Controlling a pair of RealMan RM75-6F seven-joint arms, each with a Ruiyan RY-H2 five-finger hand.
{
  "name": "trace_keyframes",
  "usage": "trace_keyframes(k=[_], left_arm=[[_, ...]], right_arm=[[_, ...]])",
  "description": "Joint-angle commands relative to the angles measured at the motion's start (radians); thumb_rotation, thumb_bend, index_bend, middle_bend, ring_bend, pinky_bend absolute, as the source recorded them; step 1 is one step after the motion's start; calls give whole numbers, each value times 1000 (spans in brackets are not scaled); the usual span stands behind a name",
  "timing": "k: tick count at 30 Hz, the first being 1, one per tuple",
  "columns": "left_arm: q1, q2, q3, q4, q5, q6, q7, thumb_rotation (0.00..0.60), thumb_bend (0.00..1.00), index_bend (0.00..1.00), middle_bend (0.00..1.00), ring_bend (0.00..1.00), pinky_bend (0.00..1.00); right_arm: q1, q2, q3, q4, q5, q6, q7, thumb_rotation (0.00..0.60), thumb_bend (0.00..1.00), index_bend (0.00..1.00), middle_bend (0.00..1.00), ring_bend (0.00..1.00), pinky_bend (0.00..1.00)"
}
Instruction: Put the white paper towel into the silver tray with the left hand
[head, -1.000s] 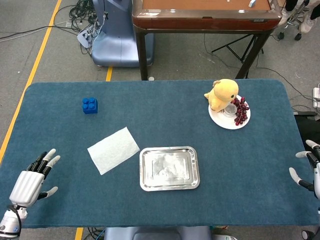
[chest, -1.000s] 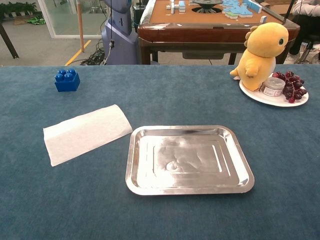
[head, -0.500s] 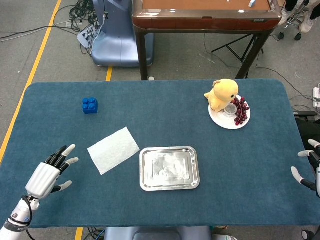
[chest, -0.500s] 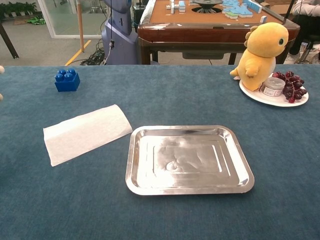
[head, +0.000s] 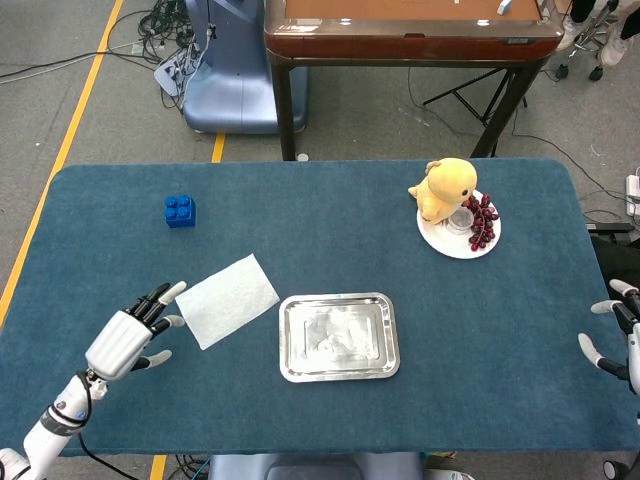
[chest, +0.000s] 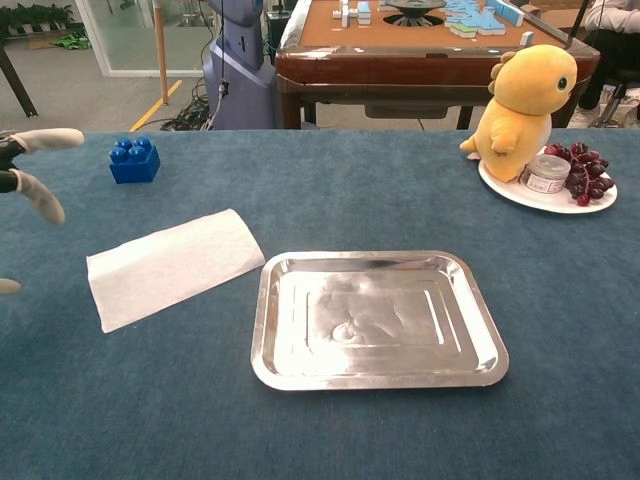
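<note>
Both hands are spread, holding nothing: left hand (head: 128, 335) just beside the towel (head: 227, 300) edge, right hand (head: 618, 340) at the table (head: 330, 230) edge, tray (head: 339, 337) alongside.

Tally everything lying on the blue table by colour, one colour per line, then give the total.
White: 2, paper towel and plate
Silver: 2, tray and small can
Blue: 1, block
Yellow: 1, plush toy
Dark red: 1, grape bunch
Total: 7

White robot hand (head: 128, 335), black fingers, pale tips.
</note>
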Motion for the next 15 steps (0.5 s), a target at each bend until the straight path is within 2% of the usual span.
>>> trace_keyframes(k=[1,15], left_arm=[[-21,-27,7,32,0,-19,9,600,58,411,12,0,242],[-60,-125,6,183,-66,-75,-3,600,58,442,12,0,227]], right_arm=[[2,1,-1,0,0,-6,-1,600,254,410,208,120,66],[1,6,-4,-3,-5,-7,7,600,254,410,208,120,66]])
